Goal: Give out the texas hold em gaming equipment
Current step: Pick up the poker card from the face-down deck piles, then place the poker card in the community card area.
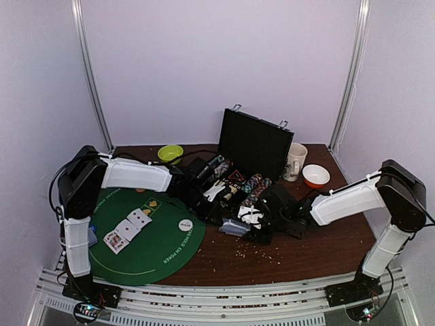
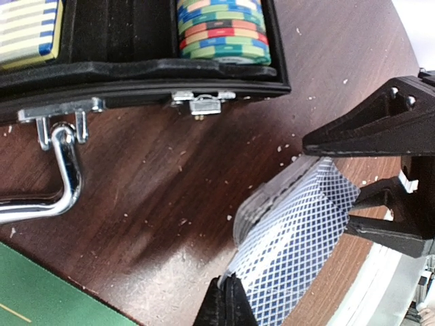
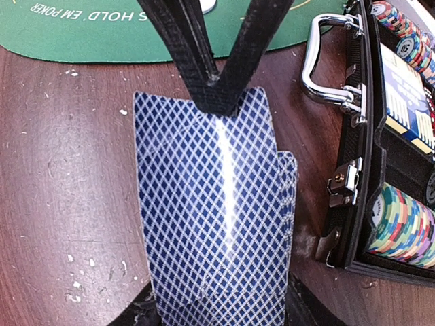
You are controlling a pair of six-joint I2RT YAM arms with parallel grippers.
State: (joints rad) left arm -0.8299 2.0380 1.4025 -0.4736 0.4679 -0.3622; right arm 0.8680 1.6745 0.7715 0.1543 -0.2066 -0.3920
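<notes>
In front of the chip case, the playing cards are being held backs-up, long axis pointing gripper to gripper: one end pinched by the closed left gripper, the other clasped by the part-closed right gripper.

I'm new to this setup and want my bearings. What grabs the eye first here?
Mid-table, the left gripper and right gripper both clamp one blue-backed card deck. Behind stands an open black case of poker chips; at left, face-up cards lie on a green mat.

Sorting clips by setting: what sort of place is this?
Likely a robot test booth staged for poker: plain white walls, a green poker mat, an open chip case.
</notes>
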